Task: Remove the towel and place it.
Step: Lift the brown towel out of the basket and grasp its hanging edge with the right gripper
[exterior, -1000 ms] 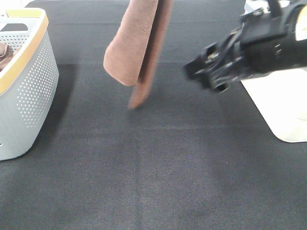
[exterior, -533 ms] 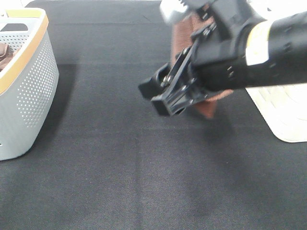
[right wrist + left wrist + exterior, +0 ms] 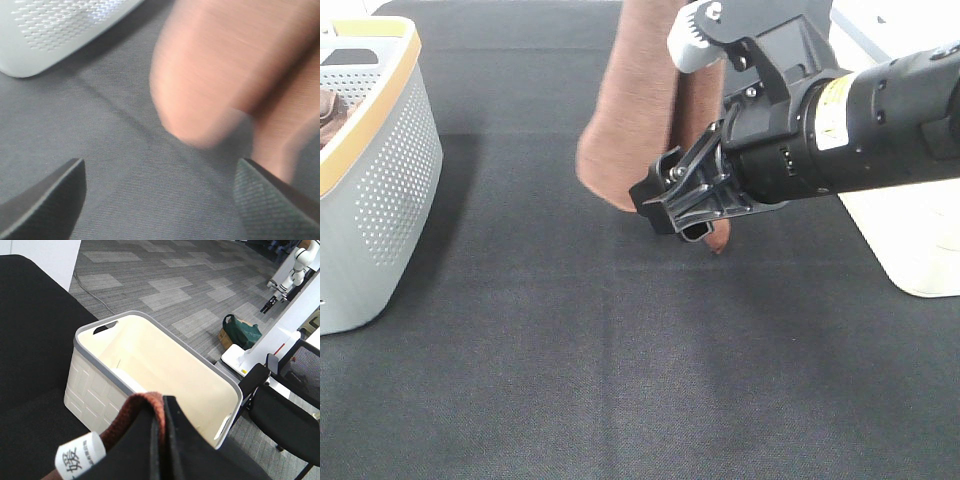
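Observation:
The reddish-brown towel (image 3: pixel 635 110) hangs folded above the black table, its lower end clear of the surface. In the left wrist view my left gripper (image 3: pixel 161 440) is shut on the towel's hem (image 3: pixel 142 407), beside the small white tag (image 3: pixel 80 460); this gripper is above the exterior view's top edge. My right gripper (image 3: pixel 675 212) stands open just in front of the towel's lower right part, holding nothing. Its wrist view shows the blurred towel (image 3: pixel 225 75) beyond the two spread fingertips (image 3: pixel 47 200).
A grey perforated basket (image 3: pixel 380 180) with a yellow rim stands at the left edge, a darker brown cloth (image 3: pixel 328 112) inside. A cream basket (image 3: pixel 920 230) stands at the right, seen empty as the cream basket (image 3: pixel 150 370) in the left wrist view. Black cloth (image 3: pixel 620 380) covers the table.
The right arm has swung in from the right to the centre, in front of the towel. The hanging towel swayed right and has come back left.

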### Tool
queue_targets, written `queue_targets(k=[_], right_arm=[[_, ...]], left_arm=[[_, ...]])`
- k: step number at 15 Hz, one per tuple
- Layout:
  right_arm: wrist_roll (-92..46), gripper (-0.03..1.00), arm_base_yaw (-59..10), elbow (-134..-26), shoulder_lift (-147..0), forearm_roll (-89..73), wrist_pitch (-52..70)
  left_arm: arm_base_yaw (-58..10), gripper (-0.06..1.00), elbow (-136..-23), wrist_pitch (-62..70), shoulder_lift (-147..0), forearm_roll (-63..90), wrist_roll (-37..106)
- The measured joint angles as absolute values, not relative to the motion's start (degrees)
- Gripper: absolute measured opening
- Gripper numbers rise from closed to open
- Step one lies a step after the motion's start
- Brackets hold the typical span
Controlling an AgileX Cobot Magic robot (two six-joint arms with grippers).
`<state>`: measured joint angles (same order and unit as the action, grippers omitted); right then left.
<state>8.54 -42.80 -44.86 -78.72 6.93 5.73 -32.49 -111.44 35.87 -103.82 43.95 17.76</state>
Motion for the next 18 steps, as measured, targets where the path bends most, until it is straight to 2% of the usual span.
queue_targets(k=[7, 12, 18], right_arm=[[8.6, 0.76, -42.8, -44.9, -77.2, 3.4, 7.1], [8.5, 0.76, -42.8, -44.9, -78.4, 3.4, -1.1], [8.7, 0.79, -42.8, -44.9, -81.8, 3.3, -1.3]], left_arm=[[-32.5, 0.0, -111.4, 36.3, -103.8, 41.0, 17.6], [-32.5, 0.0, -111.4, 37.9, -103.8, 45.4, 17.6], [-32.5, 0.0, -111.4, 39.5, -103.8, 45.6, 17.6]])
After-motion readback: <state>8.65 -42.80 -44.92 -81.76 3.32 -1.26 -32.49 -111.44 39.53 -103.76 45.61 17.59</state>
